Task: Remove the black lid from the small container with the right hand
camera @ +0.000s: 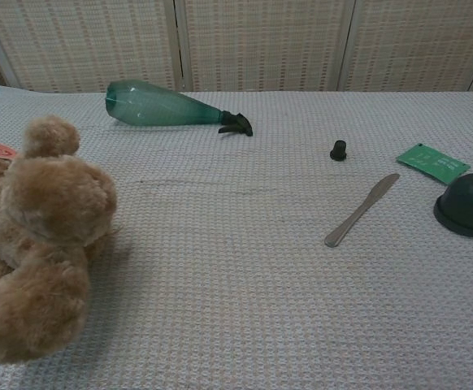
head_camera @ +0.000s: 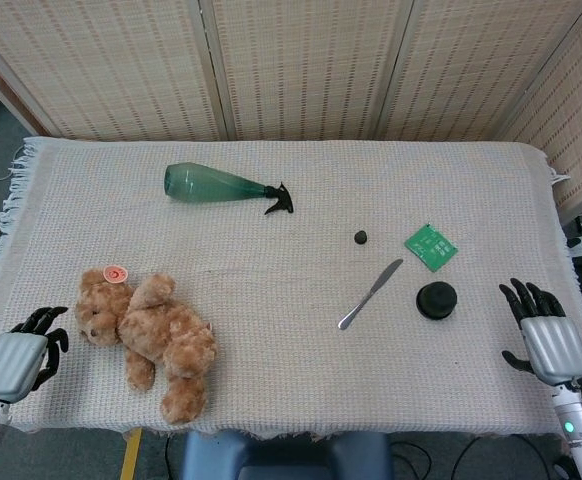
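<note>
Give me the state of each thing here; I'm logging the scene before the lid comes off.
Black lid: untouched, apart from both hands.
Green spray bottle: lying on its side, nozzle toward the right.
Butter knife: lying flat, diagonal.
Teddy bear: lying down.
Green packet: lying flat.
Small black cap: standing alone.
Right hand: empty, fingers apart.
Left hand: empty, fingers curled.

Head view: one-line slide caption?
Right hand open beside the black-lidded small container; knife, green packet, spray bottle, teddy bear spread across the cloth.
</note>
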Tool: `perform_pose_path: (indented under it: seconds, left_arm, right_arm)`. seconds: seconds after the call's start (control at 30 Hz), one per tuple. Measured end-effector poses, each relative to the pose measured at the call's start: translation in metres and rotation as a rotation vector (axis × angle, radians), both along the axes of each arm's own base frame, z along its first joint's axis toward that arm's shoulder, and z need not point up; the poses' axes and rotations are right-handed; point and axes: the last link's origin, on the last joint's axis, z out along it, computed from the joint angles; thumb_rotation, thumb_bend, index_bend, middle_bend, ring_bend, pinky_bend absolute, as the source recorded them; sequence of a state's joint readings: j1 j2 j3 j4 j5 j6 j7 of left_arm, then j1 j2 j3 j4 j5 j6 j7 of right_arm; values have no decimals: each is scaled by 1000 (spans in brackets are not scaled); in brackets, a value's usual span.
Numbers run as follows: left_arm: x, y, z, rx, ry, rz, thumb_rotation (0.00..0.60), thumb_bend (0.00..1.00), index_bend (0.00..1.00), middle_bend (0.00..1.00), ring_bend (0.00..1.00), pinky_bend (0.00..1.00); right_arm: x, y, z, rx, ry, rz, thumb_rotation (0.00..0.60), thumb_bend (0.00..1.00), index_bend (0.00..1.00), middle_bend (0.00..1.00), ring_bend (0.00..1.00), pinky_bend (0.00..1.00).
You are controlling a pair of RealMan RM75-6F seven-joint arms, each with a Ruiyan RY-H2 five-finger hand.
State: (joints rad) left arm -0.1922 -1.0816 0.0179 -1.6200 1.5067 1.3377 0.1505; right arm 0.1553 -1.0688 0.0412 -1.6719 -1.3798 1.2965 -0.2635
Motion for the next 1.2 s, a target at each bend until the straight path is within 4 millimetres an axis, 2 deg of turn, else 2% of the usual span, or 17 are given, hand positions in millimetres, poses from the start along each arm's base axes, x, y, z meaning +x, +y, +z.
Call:
perform_pose_path:
  seconds: [0.23, 0.47, 0.77, 0.97, 1.2]
  left_arm:
    - [-1, 0, 3, 7, -7, -2, 600, 766, 561, 169, 152, 431]
    - [0, -1, 3, 7, -7, -5, 600, 765, 561, 169, 152, 431]
    - [0, -1, 5, 15, -13, -6, 600, 766, 561, 169, 152, 431]
    - [0, -1, 6, 17, -14, -6, 600, 766, 561, 170, 152, 431]
    - [0, -1, 8, 24, -17, -5, 600, 766, 563, 169, 152, 431]
  right_arm:
    - [2, -30, -8, 16, -7, -29, 600, 81, 0, 0, 0, 64]
    - [9, -71, -29, 107, -75, -33, 600, 81, 0, 0, 0, 64]
    - [11, -106, -57, 251, -168, -93, 600, 81, 0, 0, 0, 64]
    - [13, -122, -74, 287, -183, -130, 600, 80, 0, 0, 0, 64]
    - [12, -128, -89, 321, -195, -172, 600, 81, 0, 0, 1, 70]
